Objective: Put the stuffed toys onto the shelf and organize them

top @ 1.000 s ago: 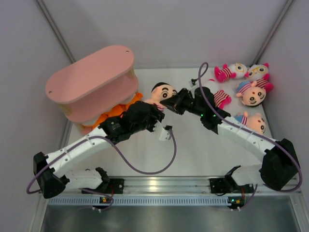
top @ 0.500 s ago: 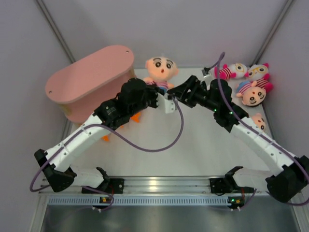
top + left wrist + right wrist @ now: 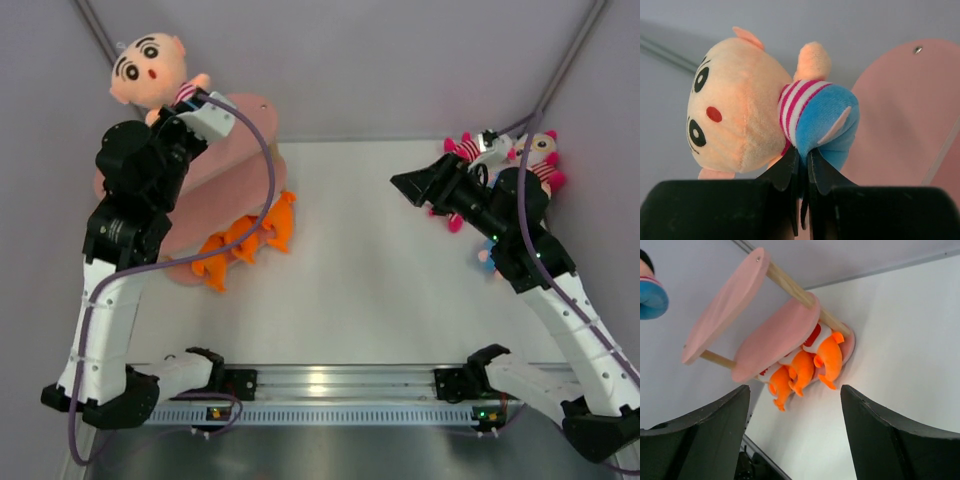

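- Far left, high over the table [image 3: 370,260]: a boy doll [image 3: 150,68] [image 3: 740,125] of soft plush, with a round peach head, a red-white striped shirt and fuzzy blue pants.
- Pinched at the blue pants by the left gripper [image 3: 192,100] [image 3: 802,155], thin black fingers clenched on the fabric; sticks up beyond the fingertips, head to the left in the wrist view.
- Just behind and below: the shelf [image 3: 235,130] [image 3: 725,300], smooth pink oval boards with rounded ends, spaced by pale wooden dowels [image 3: 790,285]; doll above the top board's left end.
- On the lowest board: orange plush animals [image 3: 245,240] [image 3: 805,365], three in a row, poking past the edge.
- Right of centre: the right gripper [image 3: 402,183] [image 3: 794,390], blocky black fingers spread wide, nothing between them, aimed toward the shelf.
- Far right corner: other stuffed toys [image 3: 535,150] heaped together, partly hidden by the arm, well apart from the shelf.
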